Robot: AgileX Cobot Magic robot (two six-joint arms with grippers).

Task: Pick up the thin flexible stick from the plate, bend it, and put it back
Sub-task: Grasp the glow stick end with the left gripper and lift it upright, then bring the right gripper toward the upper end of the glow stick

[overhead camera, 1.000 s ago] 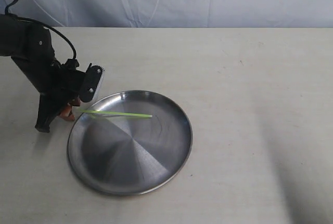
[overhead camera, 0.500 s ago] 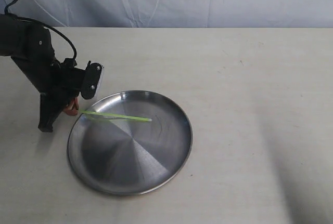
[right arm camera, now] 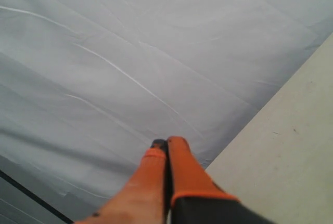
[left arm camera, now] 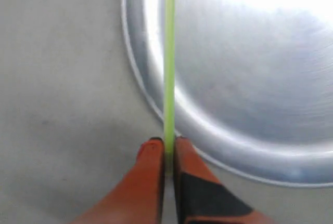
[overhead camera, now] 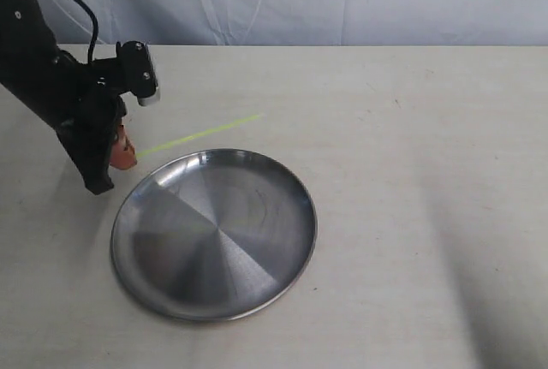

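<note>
- The left gripper (overhead camera: 122, 157) hangs just off the plate's (overhead camera: 214, 249) rim, at about 10 o'clock from the plate's centre in the exterior view. Its black arm slopes away toward 10 o'clock.
- Its orange fingers (left arm camera: 151, 167) are pinched tight on one end of the thin flexible stick (overhead camera: 199, 136). In the left wrist view, the left gripper (left arm camera: 165, 150) shows only the lime-green strand in the slit between them.
- From the fingertips the stick runs out straight toward roughly 2 o'clock. In the exterior view it shows faint and blurred against the table (overhead camera: 411, 172) beyond the plate's far rim.
- The stick is not lying in the plate; only the gripper supports it, by that one end.
- In the left wrist view the thin flexible stick (left arm camera: 169, 52) crosses the rim of the plate (left arm camera: 250, 89), with pale table (left arm camera: 62, 78) to one side. From there I cannot tell whether it touches the rim.
- The plate sits flat on the table with nothing in it, its brushed steel showing light and dark wedges.
- The right gripper (right arm camera: 166, 147) does not appear in the exterior view. Its own camera shows the orange fingers pressed together with nothing between them.
- It points at the grey cloth backdrop (right arm camera: 130, 52), with a corner of the table (right arm camera: 291, 151) beside it.
</note>
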